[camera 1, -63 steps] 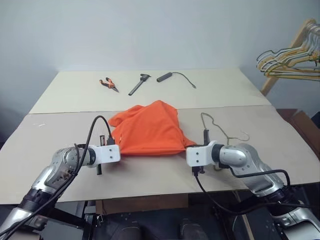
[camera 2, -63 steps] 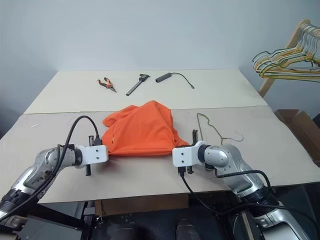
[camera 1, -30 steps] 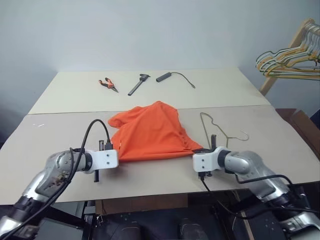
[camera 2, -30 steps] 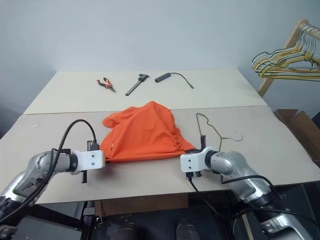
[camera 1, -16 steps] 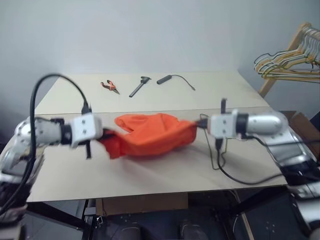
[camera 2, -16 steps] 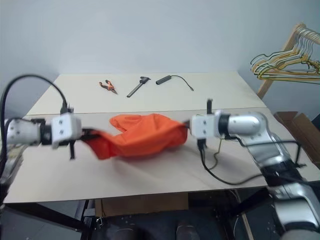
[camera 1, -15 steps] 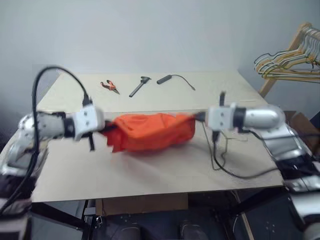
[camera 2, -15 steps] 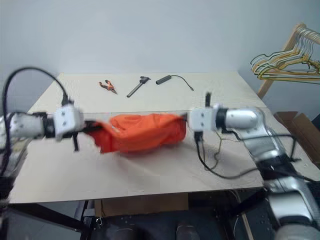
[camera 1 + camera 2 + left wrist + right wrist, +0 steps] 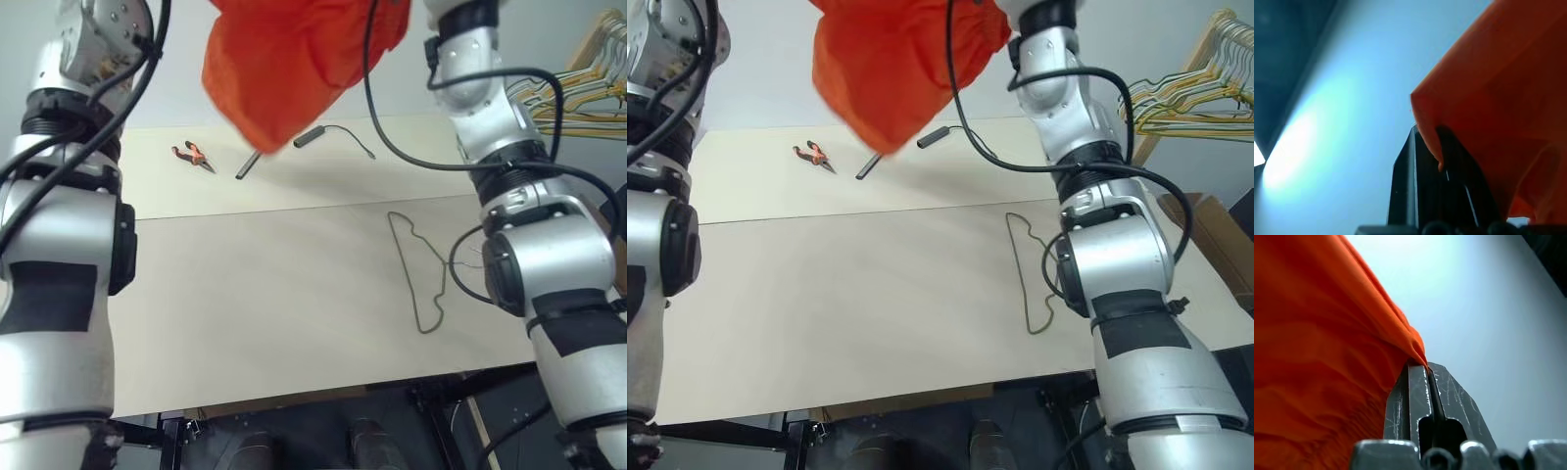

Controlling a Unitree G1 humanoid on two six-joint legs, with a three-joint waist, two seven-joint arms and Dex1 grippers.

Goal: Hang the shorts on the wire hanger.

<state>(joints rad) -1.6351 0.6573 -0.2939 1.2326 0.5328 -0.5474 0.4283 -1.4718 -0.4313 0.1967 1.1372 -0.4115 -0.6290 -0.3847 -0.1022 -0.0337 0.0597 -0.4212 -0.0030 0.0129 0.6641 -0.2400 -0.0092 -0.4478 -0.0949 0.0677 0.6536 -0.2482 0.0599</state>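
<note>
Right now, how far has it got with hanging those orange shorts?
Done: both end effectors have pinched the shorts; left end effector, right end effector. In hand: the shorts are held high above the table. Left: the wire hanger lies untouched on it, nothing threaded.

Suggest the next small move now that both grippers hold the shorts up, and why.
Probably lower the shorts toward the wire hanger. The left gripper and right gripper pinch the fabric high above the table, while the hanger lies flat, untouched.
</note>
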